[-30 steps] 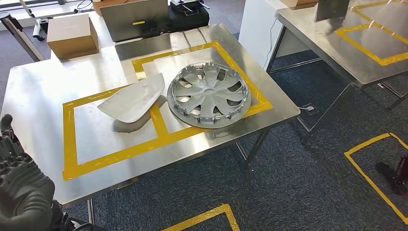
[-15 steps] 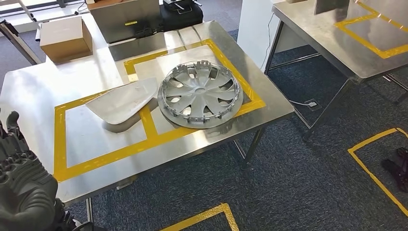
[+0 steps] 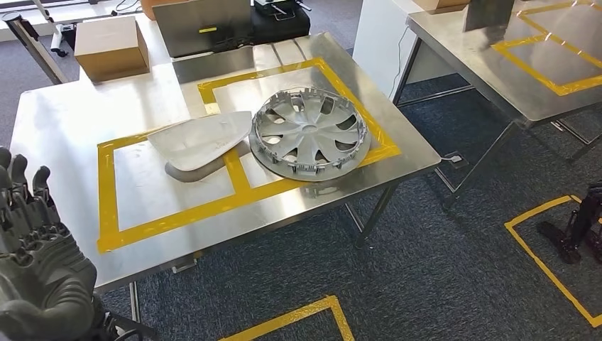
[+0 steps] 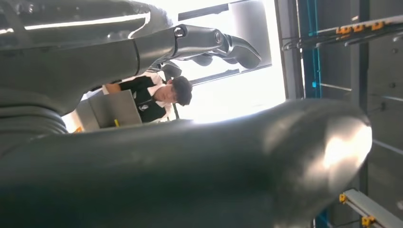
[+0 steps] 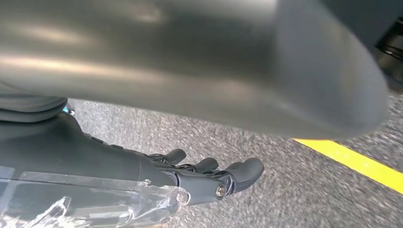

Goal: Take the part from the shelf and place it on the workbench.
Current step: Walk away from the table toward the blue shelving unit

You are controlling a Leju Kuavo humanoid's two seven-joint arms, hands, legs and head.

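left hand up, both hands bare, two parts lying on the desk.

your left hand [image 3: 35,263] has risen at the desk's near corner since a second ago, fingers [image 3: 21,185] apart and upright, gripping nothing. your right hand [image 5: 209,178] hangs over the carpet, fingers loosely apart, nothing in them. on the desk [image 3: 64,135] the panel [image 3: 202,140] straddles the tape [image 3: 238,177], touching the hubcap [image 3: 309,133]; neither has shifted, only your view swayed. judging by that, the placing looks done.
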